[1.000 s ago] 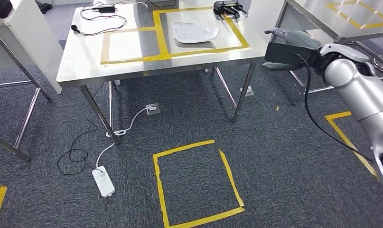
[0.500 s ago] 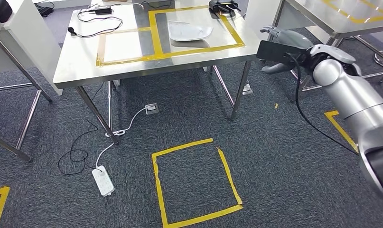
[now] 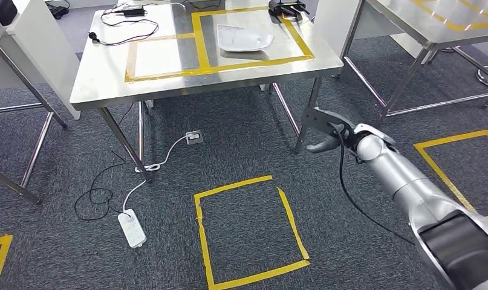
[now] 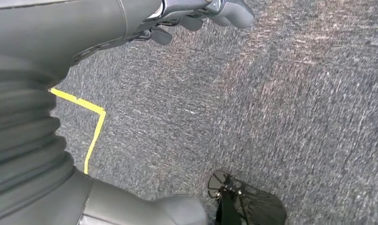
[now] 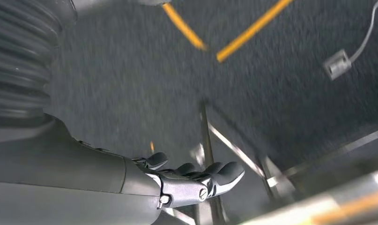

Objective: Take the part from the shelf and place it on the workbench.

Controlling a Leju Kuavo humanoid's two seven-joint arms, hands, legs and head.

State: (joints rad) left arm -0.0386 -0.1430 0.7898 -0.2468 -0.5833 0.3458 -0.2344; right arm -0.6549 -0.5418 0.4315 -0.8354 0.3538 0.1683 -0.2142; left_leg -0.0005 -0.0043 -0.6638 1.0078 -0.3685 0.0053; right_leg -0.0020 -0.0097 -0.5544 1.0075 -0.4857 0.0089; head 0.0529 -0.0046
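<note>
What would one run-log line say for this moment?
part: lying on workbench inside yellow tape | right hand: open, holding nothing, beside table leg | left hand: holding nothing, over carpet

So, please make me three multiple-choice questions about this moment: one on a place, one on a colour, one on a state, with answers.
1. Where does the flat white plastic part lie?
A. on the dark grey carpet
B. inside a yellow-taped rectangle on the steel table
C. on a chair

2. What colour is the tape square on the carpet?
A. red
B. yellow
C. blue

3. The robot's right hand is
A. holding the part
B. holding a cable
C. empty

Answers: 1 B, the part sits within the tape outline on the tabletop. 2 B, the strips are plainly yellow. 3 C, the right wrist view shows its fingers apart with nothing between them.
</note>
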